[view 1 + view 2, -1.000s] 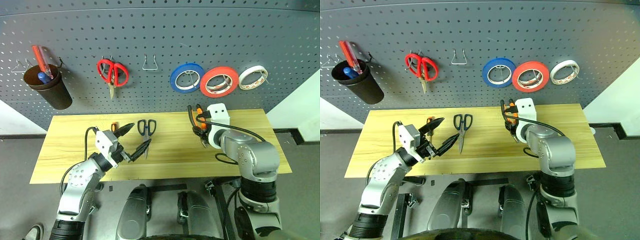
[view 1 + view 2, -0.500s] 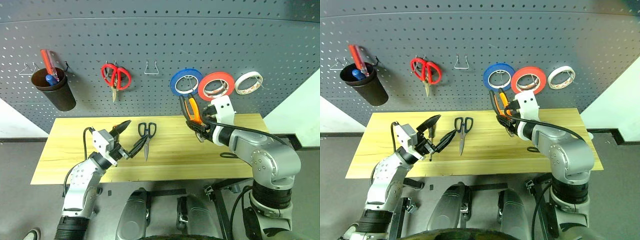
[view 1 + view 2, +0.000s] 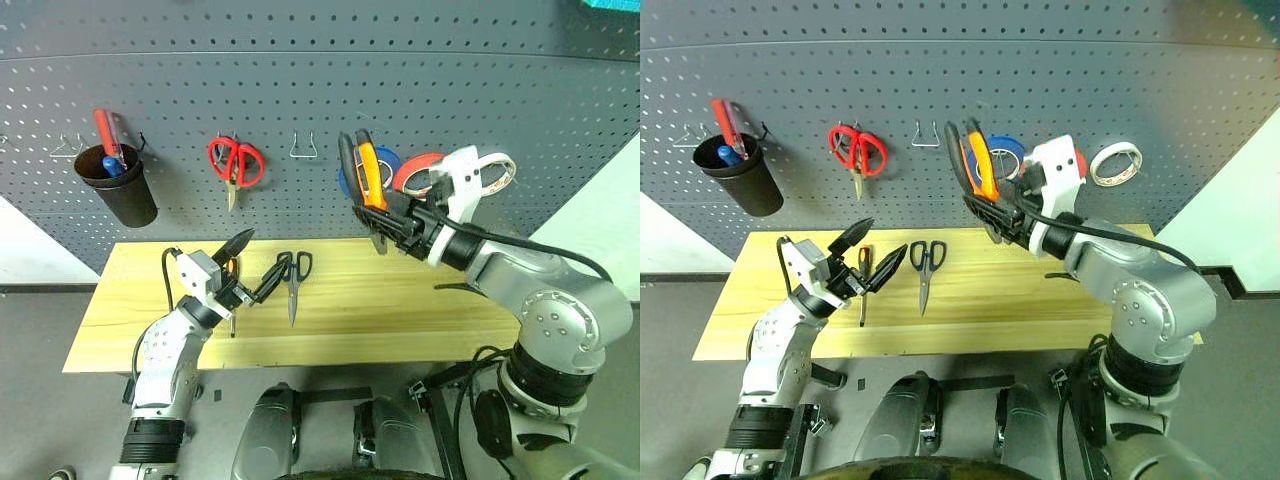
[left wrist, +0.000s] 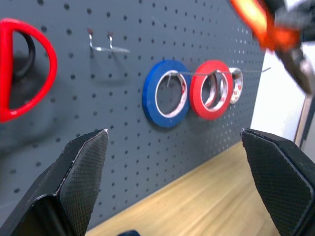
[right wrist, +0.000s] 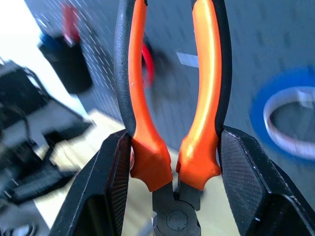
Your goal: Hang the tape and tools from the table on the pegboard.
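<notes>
Right wrist view, right claw (image 5: 172,196) clamped on pliers (image 5: 172,98).

No lettering to call anywhere: no label, brand, number or sign reads in these views.
</notes>
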Controlling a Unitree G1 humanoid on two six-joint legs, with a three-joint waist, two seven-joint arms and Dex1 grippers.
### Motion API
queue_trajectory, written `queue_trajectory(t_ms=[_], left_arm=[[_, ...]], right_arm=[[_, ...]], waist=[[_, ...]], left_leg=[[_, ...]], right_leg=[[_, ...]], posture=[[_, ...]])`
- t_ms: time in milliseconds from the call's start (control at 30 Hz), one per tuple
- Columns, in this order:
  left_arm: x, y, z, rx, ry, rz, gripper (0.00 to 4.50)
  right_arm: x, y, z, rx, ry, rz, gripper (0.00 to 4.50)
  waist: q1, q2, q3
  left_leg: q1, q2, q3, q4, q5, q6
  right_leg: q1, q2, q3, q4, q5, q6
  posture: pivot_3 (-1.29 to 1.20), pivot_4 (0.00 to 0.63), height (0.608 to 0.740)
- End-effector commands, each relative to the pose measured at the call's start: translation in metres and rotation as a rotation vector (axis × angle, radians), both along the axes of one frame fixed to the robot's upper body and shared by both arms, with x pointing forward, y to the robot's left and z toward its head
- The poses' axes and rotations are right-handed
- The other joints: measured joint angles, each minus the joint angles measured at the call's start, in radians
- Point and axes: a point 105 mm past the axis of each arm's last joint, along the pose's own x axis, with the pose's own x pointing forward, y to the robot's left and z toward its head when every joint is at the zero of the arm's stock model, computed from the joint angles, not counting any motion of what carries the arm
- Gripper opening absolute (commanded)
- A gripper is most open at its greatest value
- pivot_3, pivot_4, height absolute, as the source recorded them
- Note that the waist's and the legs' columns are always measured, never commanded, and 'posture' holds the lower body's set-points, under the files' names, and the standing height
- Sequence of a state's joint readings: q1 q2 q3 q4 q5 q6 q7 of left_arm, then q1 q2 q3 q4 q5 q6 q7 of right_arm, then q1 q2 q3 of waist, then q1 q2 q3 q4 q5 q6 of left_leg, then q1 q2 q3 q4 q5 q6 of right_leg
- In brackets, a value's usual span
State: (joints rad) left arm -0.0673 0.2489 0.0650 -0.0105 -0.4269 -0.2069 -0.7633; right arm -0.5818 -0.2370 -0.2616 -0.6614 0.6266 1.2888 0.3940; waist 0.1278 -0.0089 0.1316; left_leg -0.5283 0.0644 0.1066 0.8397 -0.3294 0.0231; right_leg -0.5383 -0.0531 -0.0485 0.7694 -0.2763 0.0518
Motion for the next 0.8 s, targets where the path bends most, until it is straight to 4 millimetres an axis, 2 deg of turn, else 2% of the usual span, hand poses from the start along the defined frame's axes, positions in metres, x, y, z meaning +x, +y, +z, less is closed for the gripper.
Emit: queue_trajectory(t_ms=[33,167,267,600,800], left_arm=[[0.002,0.004,0.012,-0.030,-0.057,0.025,4.50],[0.005,0.003,0.010,-0.037,-0.058,0.037,4.50],[0.005,0.002,0.010,-0.038,-0.059,0.042,4.50],[0.003,-0.003,0.011,-0.042,-0.070,0.049,4.50],[0.002,-0.007,0.009,-0.047,-0.065,0.043,4.50]], right_arm=[[-0.003,0.008,0.036,0.068,-0.149,0.024,2.27],[0.007,0.019,0.060,0.119,-0.223,0.032,2.27],[0.016,0.030,0.071,0.141,-0.253,0.032,2.27],[0.041,0.070,0.070,0.123,-0.277,0.044,2.27],[0.063,0.084,0.073,0.127,-0.287,-0.004,2.27]], waist=[[0.003,0.000,-0.004],[0.021,0.000,-0.010],[0.027,0.000,-0.016],[0.051,-0.003,-0.023],[0.051,-0.003,-0.023]], left_leg=[[0.001,0.000,0.000,0.000,0.000,0.000],[0.003,0.000,0.001,0.000,0.000,0.000],[0.003,0.000,0.000,0.000,0.000,-0.001],[0.003,0.001,0.001,0.000,0.001,-0.001],[0.003,0.001,0.001,0.001,0.001,-0.001]], right_leg=[[0.001,0.000,0.000,0.000,0.000,0.000],[0.002,0.000,0.000,0.000,0.001,-0.001],[0.002,0.001,0.000,0.001,0.001,-0.001],[0.002,0.001,0.000,0.001,0.001,-0.002],[0.002,0.001,0.000,0.001,0.001,-0.002]], posture=[[0.29,0.055,0.657],[0.29,0.052,0.657],[0.30,0.051,0.657],[0.31,0.058,0.657],[0.31,0.058,0.657]])
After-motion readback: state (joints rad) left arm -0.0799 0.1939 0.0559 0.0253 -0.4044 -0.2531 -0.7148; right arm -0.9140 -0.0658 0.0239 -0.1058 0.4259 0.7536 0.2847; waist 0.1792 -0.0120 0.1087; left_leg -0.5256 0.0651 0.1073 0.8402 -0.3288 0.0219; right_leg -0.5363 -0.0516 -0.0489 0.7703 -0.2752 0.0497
